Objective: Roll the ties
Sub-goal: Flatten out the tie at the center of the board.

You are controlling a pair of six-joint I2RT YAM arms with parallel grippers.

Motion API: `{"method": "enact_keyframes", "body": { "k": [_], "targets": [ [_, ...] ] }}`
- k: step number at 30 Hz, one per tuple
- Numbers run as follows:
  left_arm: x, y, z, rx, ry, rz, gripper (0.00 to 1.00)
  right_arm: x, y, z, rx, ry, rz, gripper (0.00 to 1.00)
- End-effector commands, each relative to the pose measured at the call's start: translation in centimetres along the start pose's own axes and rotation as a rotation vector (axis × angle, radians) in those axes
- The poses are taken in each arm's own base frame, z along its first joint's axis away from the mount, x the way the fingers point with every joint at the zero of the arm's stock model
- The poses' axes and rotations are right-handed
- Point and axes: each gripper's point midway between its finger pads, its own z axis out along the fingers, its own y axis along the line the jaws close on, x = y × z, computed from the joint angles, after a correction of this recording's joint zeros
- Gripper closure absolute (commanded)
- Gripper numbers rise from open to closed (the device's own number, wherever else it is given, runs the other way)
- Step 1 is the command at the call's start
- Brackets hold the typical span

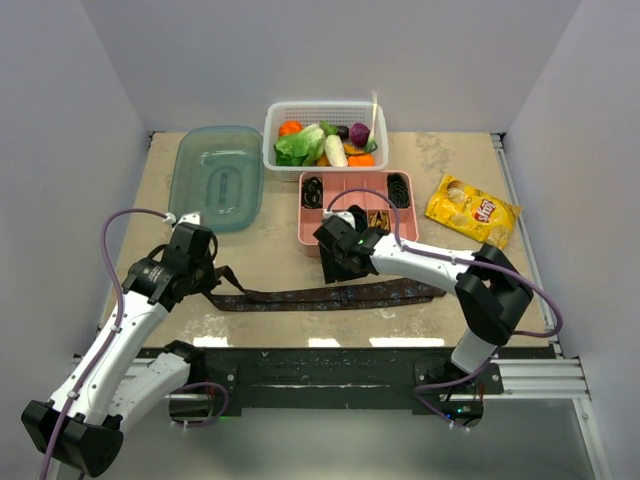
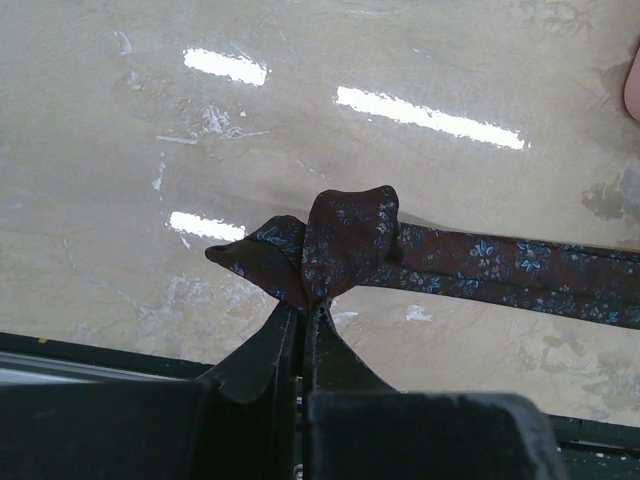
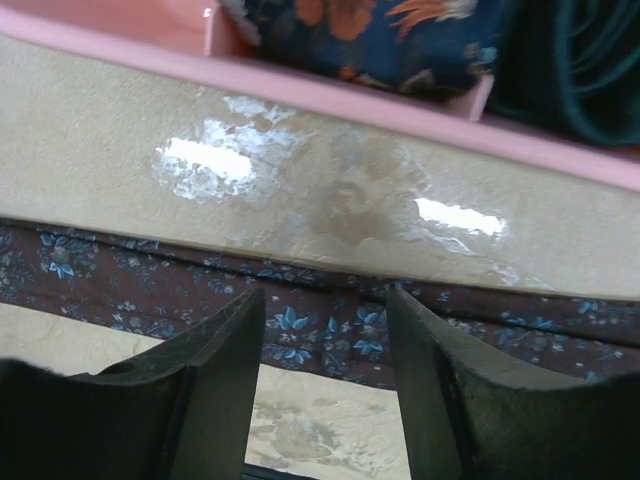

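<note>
Left wrist view cuts the brown-maroon tie (image 2: 480,262) off at its right border, so the far end is out of sight there. In the top view the tie's left tip is hidden under the left gripper (image 1: 207,272), and the stretch near its middle is in plain view just in front of the right gripper (image 1: 336,268). The tie's small blue flower pattern is too fine to make out from above. It lies flat along the near part of the table (image 1: 270,240), running from one gripper to the other and on past the right one.

The left fingers (image 2: 268,345) are clamped on the tie's end. The cloth is folded over on itself and bunches up just ahead of the fingertips, lifted off the surface. The right fingers (image 3: 225,345) stand apart with nothing between them. The tie passes crosswise below the gap, and I cannot tell whether the tips touch it.

Just beyond the right fingers is the rim of a pink tray (image 3: 350,95). Its compartments hold a rolled tie (image 3: 370,28) in dark blue with orange flowers and a dark green coil (image 3: 575,70), both cut off by the top edge of that view.

The tabletop is glossy mottled beige with bright reflections of the lights. Farther back stand a white basket (image 1: 325,108) of vegetables and a translucent blue-green lid (image 1: 217,175), with a yellow chip bag (image 1: 472,210) to the right of the tray. Plain pale walls close in three sides, and purple cables (image 1: 112,250) loop from both arms.
</note>
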Motion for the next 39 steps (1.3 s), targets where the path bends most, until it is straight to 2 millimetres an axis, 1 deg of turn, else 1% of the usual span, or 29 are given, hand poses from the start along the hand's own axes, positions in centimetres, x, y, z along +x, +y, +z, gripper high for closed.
{"method": "enact_keyframes", "body": {
  "k": [1, 2, 5, 8, 11, 18, 21, 22, 24, 26, 28, 32, 39],
  "targets": [
    [-1.1, 0.1, -0.5, -0.007, -0.041, -0.035, 1.0, -0.4, 2.1, -0.7, -0.043, -0.003, -0.02, 0.48],
    [-1.0, 0.1, -0.4, -0.01, -0.04, -0.034, 1.0, 0.1, 2.4, -0.7, -0.049, 0.007, -0.029, 0.48],
    [-1.0, 0.0, -0.3, -0.005, -0.038, -0.031, 1.0, 1.2, 2.3, -0.5, -0.031, 0.037, -0.033, 0.48],
    [-1.0, -0.1, -0.2, -0.001, -0.037, -0.031, 1.0, 2.6, 1.0, -0.1, 0.019, 0.066, -0.03, 0.49],
    [-0.9, -0.1, 0.0, 0.0, -0.032, -0.024, 1.0, 3.4, -0.3, 0.0, 0.069, 0.081, -0.032, 0.53],
    [-0.8, -0.2, 0.1, 0.002, -0.032, -0.024, 1.0, 5.4, -1.3, 1.2, 0.102, 0.125, -0.035, 0.59],
    [-0.8, -0.2, 0.1, 0.006, -0.036, -0.026, 1.0, 5.9, -1.4, 1.6, 0.101, 0.137, -0.034, 0.73],
    [-0.8, -0.1, 0.1, 0.001, -0.034, -0.025, 1.0, 5.8, -1.3, 1.6, 0.101, 0.134, -0.029, 0.81],
    [-0.7, -0.1, 0.1, 0.002, -0.036, -0.025, 1.0, 6.1, -1.4, 1.7, 0.104, 0.138, -0.025, 0.9],
    [-0.7, 0.0, 0.1, 0.0, -0.035, -0.025, 1.0, 6.4, -2.0, 1.8, 0.128, 0.145, -0.022, 1.0],
    [-0.6, 0.1, 0.1, -0.004, -0.034, -0.026, 1.0, 6.4, -2.6, 1.8, 0.157, 0.136, -0.021, 1.0],
    [-0.5, 0.1, 0.2, -0.006, -0.034, -0.031, 1.0, 6.8, -4.5, 1.5, 0.234, 0.134, -0.02, 1.0],
    [-0.4, 0.0, 0.4, -0.008, -0.025, -0.041, 1.0, 6.6, -6.7, 0.8, 0.286, 0.12, 0.015, 1.0]
  ]
}}
